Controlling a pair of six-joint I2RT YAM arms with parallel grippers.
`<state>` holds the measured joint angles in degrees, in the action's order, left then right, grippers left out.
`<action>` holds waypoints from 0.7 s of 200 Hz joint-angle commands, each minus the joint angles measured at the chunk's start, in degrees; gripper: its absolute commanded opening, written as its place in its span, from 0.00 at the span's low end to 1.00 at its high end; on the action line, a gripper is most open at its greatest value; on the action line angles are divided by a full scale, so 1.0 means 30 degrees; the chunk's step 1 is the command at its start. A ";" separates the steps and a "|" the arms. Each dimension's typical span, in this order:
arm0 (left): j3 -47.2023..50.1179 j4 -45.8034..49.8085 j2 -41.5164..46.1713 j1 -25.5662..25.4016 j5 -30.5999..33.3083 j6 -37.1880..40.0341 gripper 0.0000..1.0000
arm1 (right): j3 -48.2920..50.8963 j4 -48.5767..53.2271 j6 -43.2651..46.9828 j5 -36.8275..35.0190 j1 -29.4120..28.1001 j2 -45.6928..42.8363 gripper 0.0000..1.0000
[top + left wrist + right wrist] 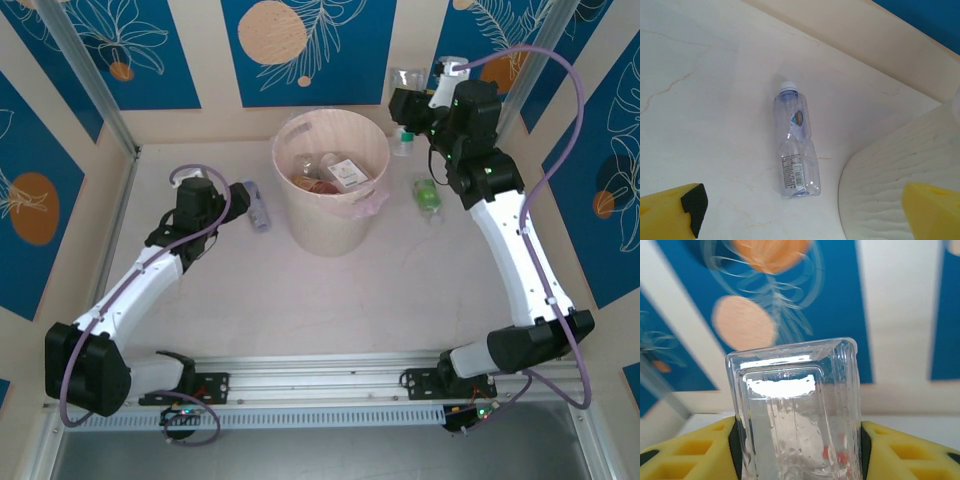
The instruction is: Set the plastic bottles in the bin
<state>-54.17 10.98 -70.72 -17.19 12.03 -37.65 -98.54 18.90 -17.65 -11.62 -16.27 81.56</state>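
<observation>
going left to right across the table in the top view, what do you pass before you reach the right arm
left gripper → lying bottle → bin → green bottle

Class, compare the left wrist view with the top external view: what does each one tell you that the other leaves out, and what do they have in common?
Left wrist view: the lying bottle's white cap, barcode label and pinched waist, framed by the open left gripper. Top external view: discarded bottles inside the bin, a green-marked bottle on the table to its right, and the right gripper at the far right, around a clear bottle. Shared: that lying bottle beside the bin's wall.
</observation>
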 commanded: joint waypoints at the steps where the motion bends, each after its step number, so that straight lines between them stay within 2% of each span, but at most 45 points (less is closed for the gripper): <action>1: 0.0400 -0.0725 0.0418 0.0310 -0.0180 -0.0329 1.00 | 0.0498 -0.1287 0.0829 0.2929 -0.0526 0.1696 0.56; 20: 0.0747 -0.0721 0.0791 0.0337 -0.0170 -0.0343 1.00 | -0.0290 -0.0155 0.0846 0.2579 -0.1260 0.2874 0.56; 46: 0.1173 -0.0713 0.1326 0.0426 0.0013 -0.0298 1.00 | -0.0424 0.1534 0.0607 0.0004 -0.2156 0.4181 0.60; 64: 0.1241 -0.0688 0.1490 0.0501 0.0062 -0.0167 1.00 | -0.1138 0.3121 0.0911 -0.0381 -0.2742 0.4856 0.73; 74: 0.1241 -0.0644 0.1512 0.0543 0.0017 -0.0153 1.00 | -0.1655 0.3758 0.1271 -0.0721 -0.3153 0.5007 0.85; 91: 0.1269 -0.0669 0.1471 0.0589 -0.0001 -0.0165 1.00 | -0.2212 0.4142 0.1912 -0.1275 -0.3691 0.4905 0.92; 140: 0.1263 -0.0766 0.0972 0.0709 -0.0534 -0.0312 1.00 | -0.2311 0.3997 0.1991 -0.0299 -0.3863 0.4326 0.96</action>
<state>-50.96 9.82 -67.26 -16.01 11.99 -37.65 -103.94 29.85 -12.75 -12.78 -28.12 96.60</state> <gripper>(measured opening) 0.999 0.958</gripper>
